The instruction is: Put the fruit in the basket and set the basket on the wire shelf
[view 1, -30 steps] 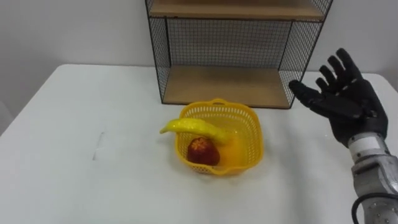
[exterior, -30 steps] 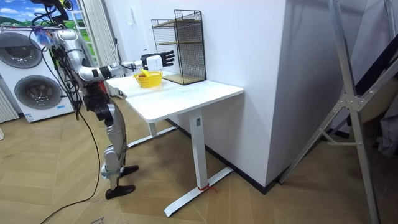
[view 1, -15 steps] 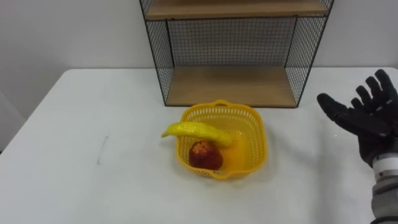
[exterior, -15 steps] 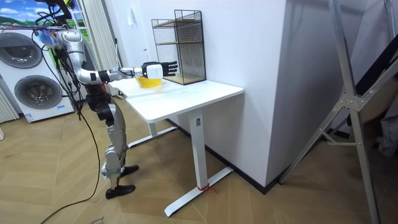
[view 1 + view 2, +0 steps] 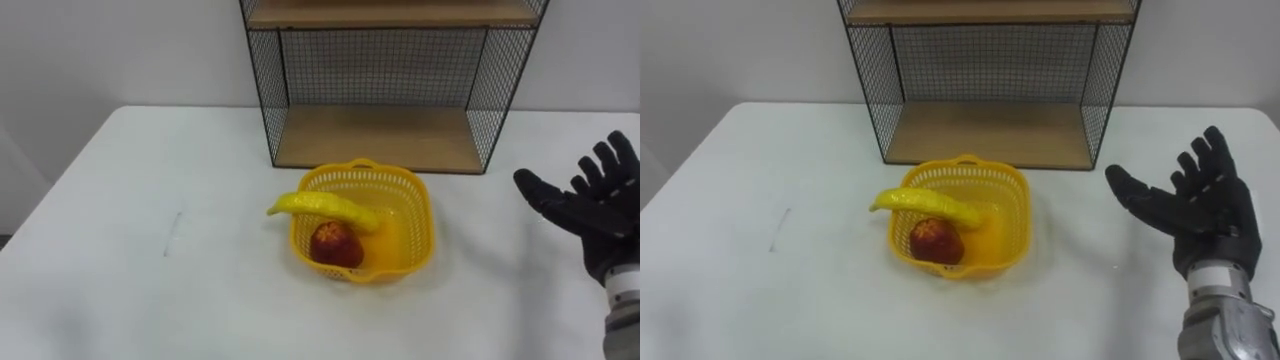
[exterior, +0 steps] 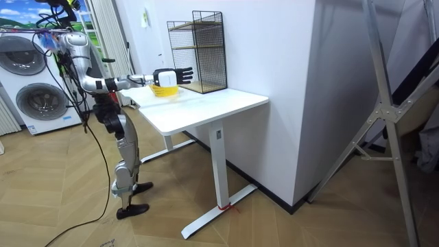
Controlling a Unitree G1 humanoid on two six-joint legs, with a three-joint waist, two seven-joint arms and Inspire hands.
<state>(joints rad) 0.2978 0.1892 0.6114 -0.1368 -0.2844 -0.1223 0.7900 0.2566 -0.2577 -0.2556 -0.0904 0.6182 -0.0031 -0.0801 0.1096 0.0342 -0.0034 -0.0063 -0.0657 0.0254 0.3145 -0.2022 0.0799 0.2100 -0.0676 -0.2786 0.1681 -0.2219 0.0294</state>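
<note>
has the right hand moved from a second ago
Yes. The right hand has dropped lower and drawn back from the shelf's lower right corner, toward the robot.

White table (image 6: 206, 104) on white legs, centre of room view. Plain white wall (image 5: 120, 50) behind it. Tall white partition (image 6: 336, 89) right of centre. Herringbone wood floor (image 6: 274, 219) across bottom. Washing machines (image 6: 34, 101) at far left, blue-and-green landscape picture (image 6: 14, 20) in upper left corner. Grey metal frame (image 6: 387, 116) at right edge. Light even.
</note>
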